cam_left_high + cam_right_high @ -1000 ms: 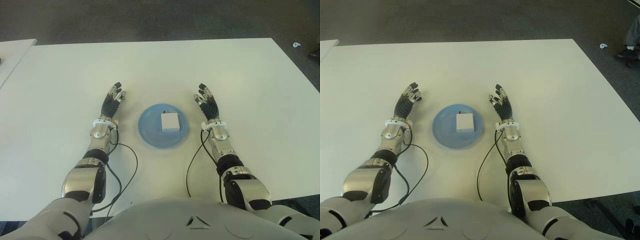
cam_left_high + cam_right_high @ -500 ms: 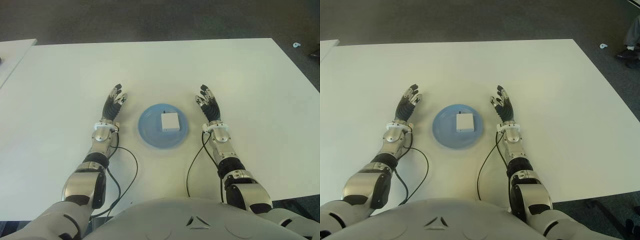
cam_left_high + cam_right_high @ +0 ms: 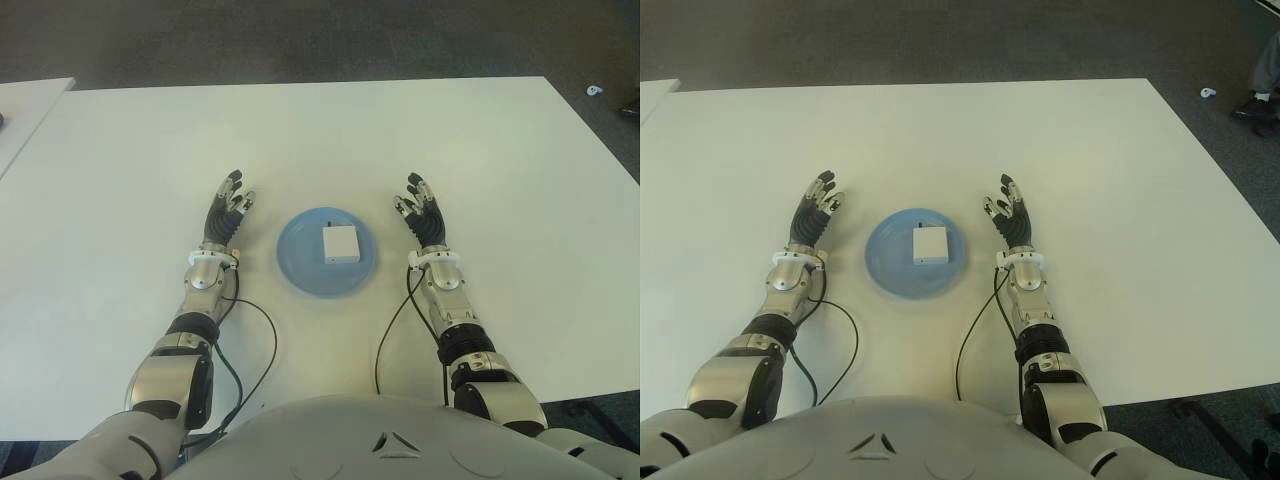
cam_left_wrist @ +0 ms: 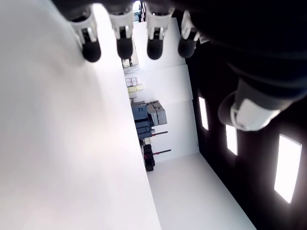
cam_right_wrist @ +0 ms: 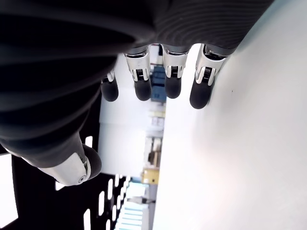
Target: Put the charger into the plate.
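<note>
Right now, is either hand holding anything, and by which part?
Nothing is held. The left hand and right hand are open beside the round blue plate, where the white square charger lies.

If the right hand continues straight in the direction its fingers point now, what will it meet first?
Probably nothing. The right hand is open beside the blue plate, pointing away from the robot and slightly towards its left. Only bare white table lies ahead, up to the far edge. The charger in the plate stays off that line.
</note>
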`<state>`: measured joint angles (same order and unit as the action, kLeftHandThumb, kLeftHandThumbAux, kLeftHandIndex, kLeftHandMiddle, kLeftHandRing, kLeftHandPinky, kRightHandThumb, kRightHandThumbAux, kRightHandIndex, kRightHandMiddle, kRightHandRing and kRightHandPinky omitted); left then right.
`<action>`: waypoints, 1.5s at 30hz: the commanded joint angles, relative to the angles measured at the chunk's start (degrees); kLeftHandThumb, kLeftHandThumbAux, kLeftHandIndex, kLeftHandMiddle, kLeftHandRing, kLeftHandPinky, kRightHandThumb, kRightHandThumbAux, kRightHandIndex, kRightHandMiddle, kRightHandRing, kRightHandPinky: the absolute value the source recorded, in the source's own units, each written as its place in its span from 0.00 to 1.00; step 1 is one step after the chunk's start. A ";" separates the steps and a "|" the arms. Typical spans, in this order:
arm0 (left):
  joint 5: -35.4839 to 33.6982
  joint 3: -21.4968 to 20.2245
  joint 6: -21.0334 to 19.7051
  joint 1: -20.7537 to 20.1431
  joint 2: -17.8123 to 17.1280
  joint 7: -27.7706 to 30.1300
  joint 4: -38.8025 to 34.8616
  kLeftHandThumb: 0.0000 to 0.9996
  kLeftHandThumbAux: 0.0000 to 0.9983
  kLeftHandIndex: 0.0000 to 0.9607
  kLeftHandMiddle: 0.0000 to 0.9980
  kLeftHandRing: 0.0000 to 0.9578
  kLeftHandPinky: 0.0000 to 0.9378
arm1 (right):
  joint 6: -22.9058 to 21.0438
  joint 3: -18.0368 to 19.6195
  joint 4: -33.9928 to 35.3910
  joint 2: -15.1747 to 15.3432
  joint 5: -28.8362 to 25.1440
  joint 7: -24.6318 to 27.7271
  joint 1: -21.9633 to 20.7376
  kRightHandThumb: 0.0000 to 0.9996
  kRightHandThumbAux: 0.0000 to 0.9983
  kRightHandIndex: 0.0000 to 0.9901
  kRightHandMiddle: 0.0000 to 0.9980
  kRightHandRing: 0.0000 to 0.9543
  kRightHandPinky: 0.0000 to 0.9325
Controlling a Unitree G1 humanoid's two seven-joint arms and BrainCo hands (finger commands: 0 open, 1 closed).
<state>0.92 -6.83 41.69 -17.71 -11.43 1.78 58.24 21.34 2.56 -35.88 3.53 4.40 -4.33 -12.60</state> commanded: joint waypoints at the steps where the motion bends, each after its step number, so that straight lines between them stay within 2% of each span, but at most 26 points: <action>1: -1.08 -0.99 -2.13 1.43 0.57 -0.61 0.43 0.13 0.55 0.00 0.00 0.00 0.00 | -4.17 -0.13 0.54 -0.34 -0.25 0.05 2.88 0.06 0.66 0.00 0.00 0.00 0.00; 7: -1.72 -1.64 -2.81 1.37 0.84 0.16 0.37 0.13 0.58 0.00 0.00 0.00 0.00 | -5.86 -0.04 2.67 -0.38 -0.30 -0.04 3.60 0.05 0.65 0.00 0.00 0.00 0.00; 21: -5.26 -2.33 -5.00 1.02 0.65 6.42 0.60 0.03 0.60 0.00 0.00 0.00 0.00 | -6.82 0.40 4.09 -0.07 -0.69 0.18 4.42 0.05 0.65 0.00 0.00 0.00 0.00; 34: -7.13 -2.35 -5.59 1.20 1.75 8.66 -0.58 0.04 0.63 0.00 0.00 0.00 0.01 | -7.55 0.47 4.26 0.87 -0.04 0.16 4.54 0.06 0.66 0.00 0.00 0.00 0.00; 45: -5.36 -0.83 -5.80 0.98 1.35 8.82 -0.20 0.06 0.63 0.00 0.00 0.00 0.00 | -8.64 -0.09 4.22 1.60 0.87 -0.16 4.51 0.06 0.66 0.00 0.00 0.00 0.00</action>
<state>-5.52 -8.34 37.71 -17.87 -10.40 9.90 56.73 16.03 2.73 -30.01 4.96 4.78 -4.37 -9.97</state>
